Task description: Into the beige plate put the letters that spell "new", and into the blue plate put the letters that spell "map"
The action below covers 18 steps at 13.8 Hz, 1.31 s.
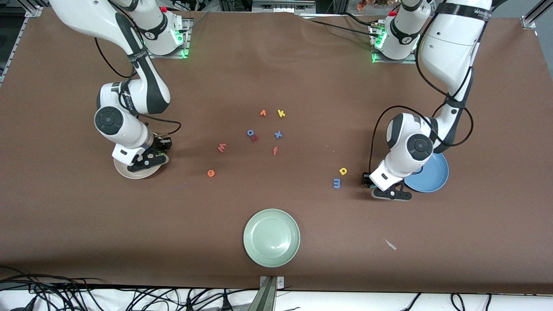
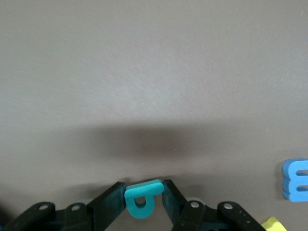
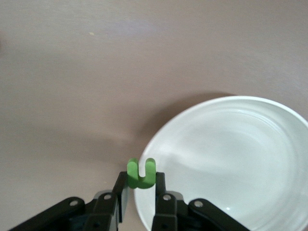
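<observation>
So the left gripper (image 2: 143, 204) has its jaws pinched on the teal p (image 2: 141, 203), which sits right between the two fingertips, bowl hanging down. It's low over the bare table (image 1: 302, 73), just beside the blue plate (image 1: 432, 179) on that plate's inner side, not over it. The blue m (image 1: 337, 183) and yellow a (image 1: 343, 171) lie on the table near that gripper, toward the middle of the table, the m nearer the front camera than the a. The right gripper (image 3: 140, 185) is clamped on the green n (image 3: 141, 173), the letter poking up from between the fingertips, and it hangs over the rim of the beige plate (image 3: 250, 159) at the right arm's end of the table. The salmon-red w (image 1: 221, 147) and orange e (image 1: 211, 173) are on the table between that plate and the middle cluster, the e nearer the camera. The cluster itself has the orange v (image 1: 262, 113), yellow k (image 1: 281, 113), blue o (image 1: 250, 132), blue x (image 1: 278, 134) and salmon f (image 1: 275, 150). The pale green plate (image 1: 271, 237) sits closest to the front camera
</observation>
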### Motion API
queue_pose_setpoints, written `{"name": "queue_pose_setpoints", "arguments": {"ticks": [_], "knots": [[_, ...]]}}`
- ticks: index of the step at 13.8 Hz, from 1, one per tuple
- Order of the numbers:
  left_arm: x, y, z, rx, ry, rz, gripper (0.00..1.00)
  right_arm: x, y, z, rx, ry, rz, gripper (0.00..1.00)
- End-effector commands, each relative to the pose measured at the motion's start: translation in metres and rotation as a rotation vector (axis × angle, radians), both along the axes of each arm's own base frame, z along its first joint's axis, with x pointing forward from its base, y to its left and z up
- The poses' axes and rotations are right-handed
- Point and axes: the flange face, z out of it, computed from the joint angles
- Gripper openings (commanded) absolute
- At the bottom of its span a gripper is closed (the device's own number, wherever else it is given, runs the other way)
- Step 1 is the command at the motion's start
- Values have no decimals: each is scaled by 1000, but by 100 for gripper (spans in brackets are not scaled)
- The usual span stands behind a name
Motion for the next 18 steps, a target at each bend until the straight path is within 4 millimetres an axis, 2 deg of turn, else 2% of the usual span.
{"name": "queue_pose_setpoints", "arguments": {"ticks": [1, 2, 3, 4, 5, 6, 7, 8, 9, 11, 12, 14, 16, 18], "knots": [[1, 33, 58, 17, 23, -13, 4, 3, -17, -3, -5, 13, -17, 19], [1, 52, 72, 19, 37, -34, 4, 4, -20, -5, -5, 14, -31, 39], [-1, 73, 79, 22, 56, -72, 4, 5, -20, -4, -5, 12, -48, 95], [-6, 97, 76, 24, 74, -114, 6, 7, -19, 1, -2, 1, -48, 100], [-12, 121, 68, 29, 92, -135, 6, 10, -17, 5, 3, -9, -56, 100], [-16, 130, 63, 30, 106, -123, 6, 13, -14, 10, 5, -18, -62, 100], [-16, 129, 64, 29, 104, -122, 10, 15, -11, 12, 5, -26, -81, 100], [-13, 125, 66, 21, 97, -109, 19, 15, 4, 14, 10, -31, -102, 100], [-10, 117, 68, 18, 86, -105, 38, 13, 22, 15, 23, -35, -150, 100], [-6, 75, 57, 19, 89, -121, 48, 17, 53, 19, 39, -55, -248, 100], [-6, 56, 44, 22, 80, -141, 53, 17, 74, 17, 46, -60, -293, 100], [-6, 40, 15, 30, 49, -170, 72, 22, 112, 8, 65, -60, -381, 100], [-7, 24, -8, 38, 18, -202, 80, 34, 137, 3, 81, -70, -448, 100], [-6, 26, -15, 42, 10, -216, 80, 48, 152, -6, 91, -83, -500, 100]]}}
